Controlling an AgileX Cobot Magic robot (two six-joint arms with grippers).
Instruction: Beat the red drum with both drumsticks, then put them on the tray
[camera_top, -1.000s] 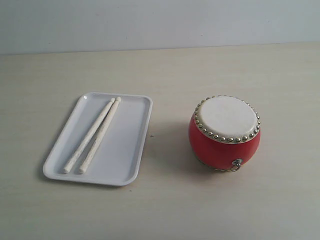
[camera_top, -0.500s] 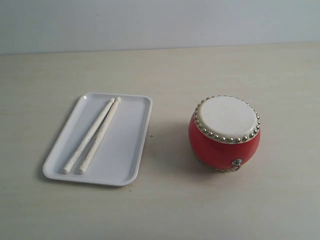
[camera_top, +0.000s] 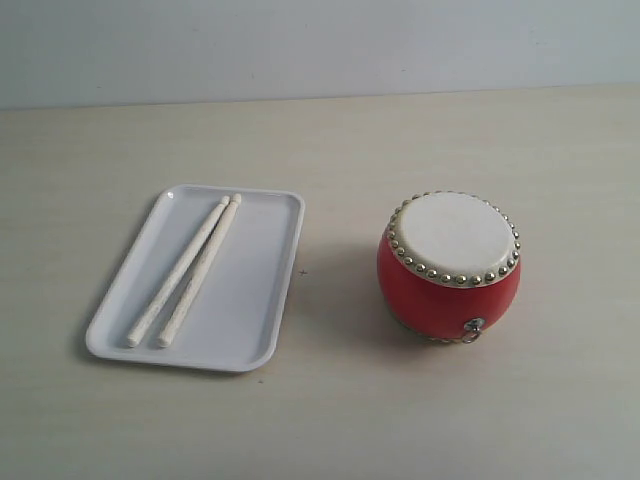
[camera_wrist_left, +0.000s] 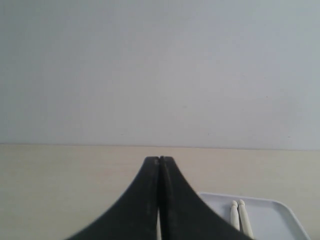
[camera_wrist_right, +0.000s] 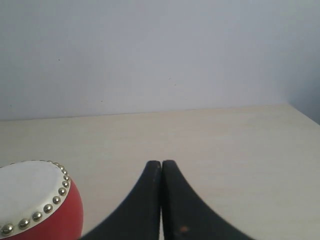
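Red drum (camera_wrist_right: 31, 202) sits near the closed right end effector (camera_wrist_right: 161, 164), not touching.

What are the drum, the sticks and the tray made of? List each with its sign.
Red drum: glossy lacquered body, perhaps wood, unclear; matte cream skin top, brass-looking studs. Drumsticks: pale unfinished wood, seemingly, matte. Tray: white plastic, probably; smooth with soft sheen.
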